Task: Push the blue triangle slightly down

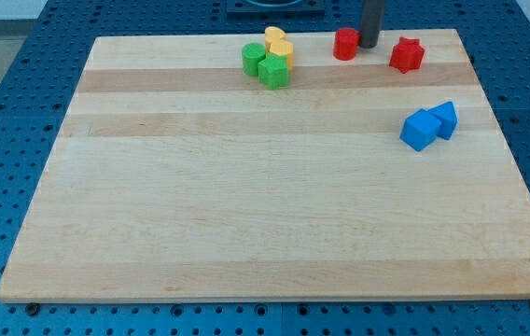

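Counted: two blue blocks (428,125), two red (345,44), two green (265,64), two yellow (278,44). My tip (369,44), a plain rod without jaws, sits just beside the red cylinder.

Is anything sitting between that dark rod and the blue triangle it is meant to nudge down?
Roughly, yes. My tip is at the view's top, beside the red cylinder. The red star-shaped block lies close to the straight line toward the blue triangle. Below the triangle the board is bare, though the blue cube touches its left side.
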